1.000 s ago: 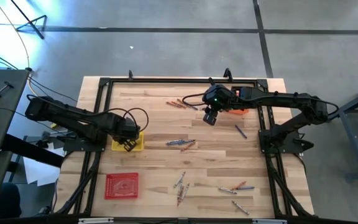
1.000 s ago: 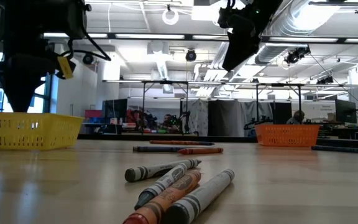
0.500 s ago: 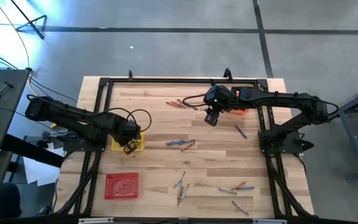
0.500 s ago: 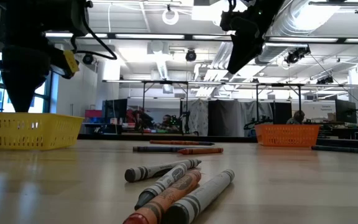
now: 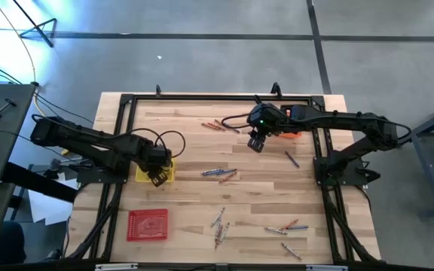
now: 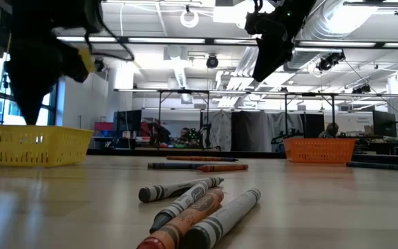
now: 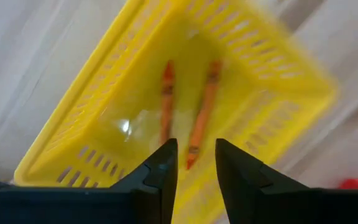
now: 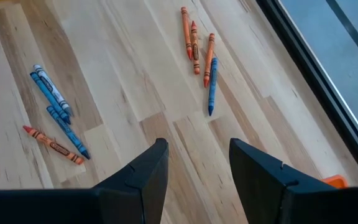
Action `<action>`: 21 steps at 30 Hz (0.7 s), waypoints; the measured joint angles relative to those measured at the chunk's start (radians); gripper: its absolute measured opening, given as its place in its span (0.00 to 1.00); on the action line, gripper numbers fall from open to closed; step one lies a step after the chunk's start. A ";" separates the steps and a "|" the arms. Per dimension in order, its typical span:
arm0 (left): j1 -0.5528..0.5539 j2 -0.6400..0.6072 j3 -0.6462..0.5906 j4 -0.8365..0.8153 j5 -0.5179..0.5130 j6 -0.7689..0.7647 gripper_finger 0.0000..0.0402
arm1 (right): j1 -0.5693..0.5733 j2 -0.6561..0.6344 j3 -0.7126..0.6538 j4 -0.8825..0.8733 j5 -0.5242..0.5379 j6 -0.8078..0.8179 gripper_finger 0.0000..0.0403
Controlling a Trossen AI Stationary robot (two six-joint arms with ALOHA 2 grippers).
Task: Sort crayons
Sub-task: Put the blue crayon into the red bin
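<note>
**Left gripper over yellow tray, right gripper over far table, both empty**

L gripper is held above the yellow tray at the table's left side; in the L wrist view its fingers are seen slightly apart w/ nothing between them. Two orange crayons are seen lying side by side inside the tray, roughly parallel.

R gripper is held above the far-centre of the table, just beside the orange tray at far right. Its fingers are spread apart, empty.

Crayons left on the table:
- far group, orange/red plus one blue, seen past the R gripper in the wrist view
- centre group, blue ones w/ one orange, touching or nearly so
- single dark crayon on the right, apart from the others
- near-centre cluster, also shown close up in the low view, greys and an orange lying together
- near-right group

Red tray sits at near left; contents can't be made out.
</note>
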 joint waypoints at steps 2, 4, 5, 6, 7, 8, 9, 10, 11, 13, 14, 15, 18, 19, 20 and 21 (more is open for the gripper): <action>0.000 -0.003 0.047 0.000 -0.002 0.022 0.22 | 0.000 -0.008 0.000 -0.011 -0.002 0.000 0.41; 0.000 -0.003 0.109 0.005 -0.025 0.050 0.21 | 0.000 -0.017 0.000 -0.043 -0.021 0.003 0.41; 0.000 -0.003 0.143 0.012 -0.046 0.070 0.20 | 0.000 -0.020 0.000 -0.058 -0.024 0.010 0.41; 0.000 -0.003 0.175 0.028 -0.071 0.092 0.20 | 0.000 -0.024 0.000 -0.080 -0.026 0.026 0.41; 0.000 -0.003 0.204 0.054 -0.098 0.114 0.19 | 0.000 -0.028 0.000 -0.112 -0.026 0.045 0.41; 0.000 -0.003 0.226 0.087 -0.132 0.141 0.19 | 0.000 -0.030 0.001 -0.142 -0.026 0.065 0.41; 0.000 -0.003 0.241 0.128 -0.168 0.169 0.19 | 0.000 -0.030 0.001 -0.171 -0.026 0.086 0.41; 0.001 -0.003 0.253 0.170 -0.209 0.194 0.19 | 0.000 -0.029 -0.006 -0.197 -0.023 0.109 0.41; 0.002 -0.003 0.260 0.216 -0.254 0.215 0.19 | 0.002 -0.029 -0.021 -0.208 -0.019 0.134 0.41; 0.002 -0.003 0.264 0.311 -0.334 0.257 0.18 | 0.007 -0.029 -0.070 -0.220 -0.021 0.179 0.41; 0.001 -0.003 0.264 0.348 -0.369 0.285 0.18 | 0.008 -0.029 -0.098 -0.232 -0.023 0.202 0.41; 0.002 -0.003 0.264 0.381 -0.396 0.319 0.18 | 0.012 -0.029 -0.128 -0.243 -0.023 0.225 0.41; 0.001 -0.003 0.264 0.447 -0.475 0.408 0.18 | 0.022 -0.031 -0.219 -0.257 -0.015 0.311 0.41; 0.001 -0.003 0.264 0.462 -0.500 0.425 0.18 | 0.025 -0.035 -0.244 -0.263 -0.015 0.341 0.41; 0.001 -0.003 0.264 0.473 -0.524 0.440 0.18 | 0.029 -0.039 -0.265 -0.264 -0.014 0.372 0.41; 0.001 -0.003 0.264 0.482 -0.542 0.452 0.18 | 0.033 -0.046 -0.288 -0.262 -0.014 0.403 0.41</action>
